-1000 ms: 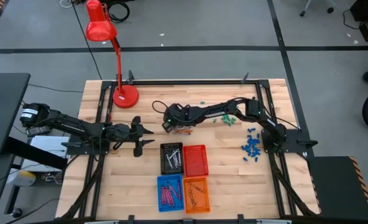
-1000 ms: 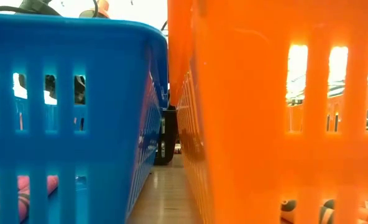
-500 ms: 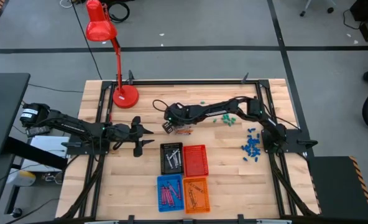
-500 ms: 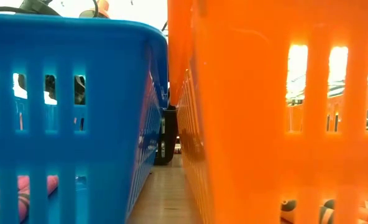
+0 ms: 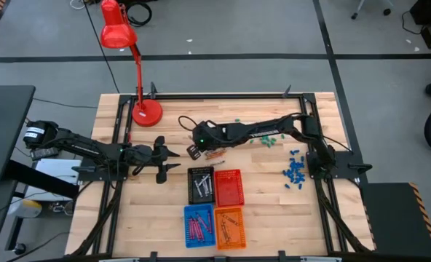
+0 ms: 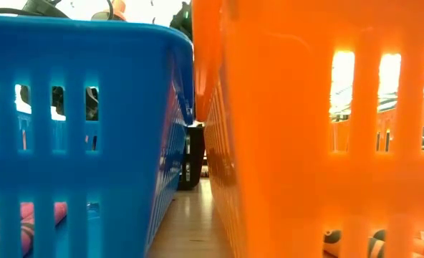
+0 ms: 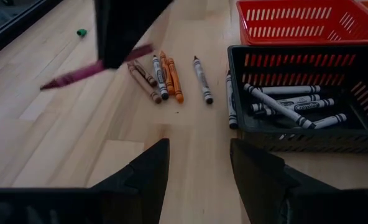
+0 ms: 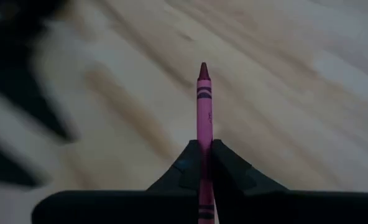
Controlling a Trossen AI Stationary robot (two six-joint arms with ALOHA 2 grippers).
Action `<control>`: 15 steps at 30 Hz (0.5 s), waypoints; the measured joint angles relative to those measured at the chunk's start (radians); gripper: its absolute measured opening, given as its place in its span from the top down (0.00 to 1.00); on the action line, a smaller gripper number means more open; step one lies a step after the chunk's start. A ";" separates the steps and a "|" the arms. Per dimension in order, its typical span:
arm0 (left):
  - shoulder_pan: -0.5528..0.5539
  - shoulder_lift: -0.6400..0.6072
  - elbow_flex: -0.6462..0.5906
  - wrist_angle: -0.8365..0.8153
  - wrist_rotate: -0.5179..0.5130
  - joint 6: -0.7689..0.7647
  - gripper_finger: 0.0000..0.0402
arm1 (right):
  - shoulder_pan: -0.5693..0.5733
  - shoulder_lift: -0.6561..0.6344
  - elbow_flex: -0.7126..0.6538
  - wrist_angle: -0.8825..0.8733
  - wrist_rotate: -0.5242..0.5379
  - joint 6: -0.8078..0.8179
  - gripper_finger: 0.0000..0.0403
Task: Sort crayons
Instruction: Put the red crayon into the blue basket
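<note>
While clamped on a maroon crayon [image 8: 203, 118], the right gripper [image 5: 194, 152] hangs above the bench [image 5: 266, 200].
Loose crayons [image 7: 165, 76] lie on the wood just beside the black basket [image 7: 299, 134], itself holding pale crayons; red basket [image 5: 229, 187] alongside; blue basket [image 5: 197, 223] and orange basket [image 5: 228, 226] nearer; left gripper [image 5: 164, 159] waits apart, fingers spread.

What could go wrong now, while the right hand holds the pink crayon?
The right hand pinches the pink crayon only around its middle, so it could swing or slip out in transit. The loose crayons lie close beside the black basket; a low pass might scatter them.
</note>
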 joint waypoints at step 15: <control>0.000 0.000 0.000 -0.008 0.000 0.000 0.54 | 0.286 -0.032 0.001 0.050 0.040 0.290 0.92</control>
